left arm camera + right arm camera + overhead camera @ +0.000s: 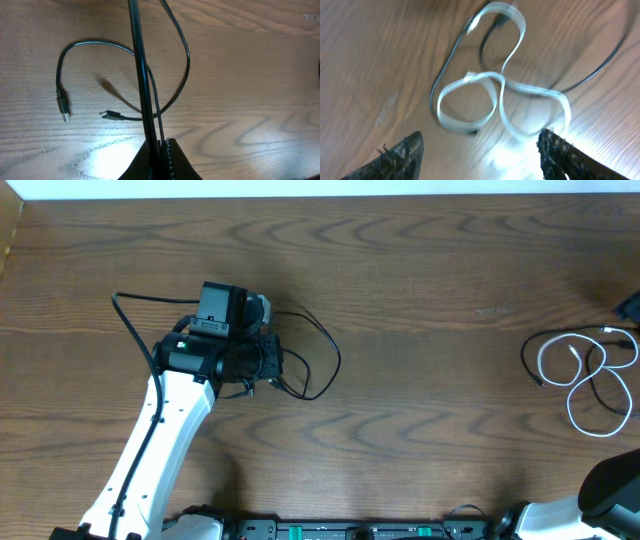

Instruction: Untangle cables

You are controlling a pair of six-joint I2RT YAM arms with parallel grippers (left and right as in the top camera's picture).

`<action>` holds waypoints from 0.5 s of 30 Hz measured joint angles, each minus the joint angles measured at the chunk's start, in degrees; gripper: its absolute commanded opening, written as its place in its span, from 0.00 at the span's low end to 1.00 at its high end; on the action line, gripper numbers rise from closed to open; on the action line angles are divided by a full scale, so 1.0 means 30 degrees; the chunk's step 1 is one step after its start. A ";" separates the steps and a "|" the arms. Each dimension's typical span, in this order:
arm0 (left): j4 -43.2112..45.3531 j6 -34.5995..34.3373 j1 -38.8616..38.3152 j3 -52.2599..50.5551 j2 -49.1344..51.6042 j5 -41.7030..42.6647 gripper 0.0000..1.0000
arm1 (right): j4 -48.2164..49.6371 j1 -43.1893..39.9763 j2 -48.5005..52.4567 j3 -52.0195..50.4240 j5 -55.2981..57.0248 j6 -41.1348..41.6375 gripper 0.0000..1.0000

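Observation:
A thin black cable point(333, 358) loops on the table just right of my left gripper point(268, 366). In the left wrist view my left gripper point(159, 150) is shut on this black cable point(186, 60); its USB plug point(63, 106) and small plug point(108, 115) lie on the wood. At the far right a white cable point(578, 388) lies in loops, crossed with a second black cable point(592, 376). My right gripper point(480, 160) is open above the white loops point(492, 95), touching nothing; the black cord point(600, 65) curves to its right.
A thicker black arm wire point(150, 297) arcs behind the left arm. A dark object point(628, 306) sits at the right edge. The wooden table point(440, 410) has its far edge at the top. The right arm point(610, 485) enters from the bottom right.

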 measured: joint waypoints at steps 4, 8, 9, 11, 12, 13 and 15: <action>0.0481 0.0801 -0.0036 0.0000 0.0007 0.1151 0.08 | -0.0503 0.0648 0.0000 -0.0627 -0.2761 -0.1494 0.70; 0.3876 0.1996 -0.1326 -0.0044 0.0036 0.4488 0.07 | -0.0364 0.2361 0.0000 -0.2178 -0.4721 -0.3402 0.71; 0.4692 0.2098 -0.1843 -0.0036 0.0036 0.5246 0.07 | -0.0299 0.2543 0.0000 -0.2331 -0.4801 -0.3497 0.71; 0.7031 0.2390 -0.3337 -0.0044 0.0044 0.7563 0.15 | 0.0182 0.3366 0.0029 -0.3089 -0.5253 -0.3956 0.71; 0.7847 0.2455 -0.4036 -0.0036 0.0044 0.8422 0.35 | 0.0299 0.3577 0.0044 -0.3242 -0.5348 -0.4051 0.71; 0.8480 0.2441 -0.4656 -0.0036 0.0044 0.8939 0.49 | 0.0415 0.3803 0.0058 -0.3381 -0.5486 -0.4138 0.71; 0.8990 0.2790 -0.5778 -0.0029 0.0044 0.9551 0.52 | 0.0510 0.3949 0.0058 -0.3417 -0.5581 -0.4269 0.71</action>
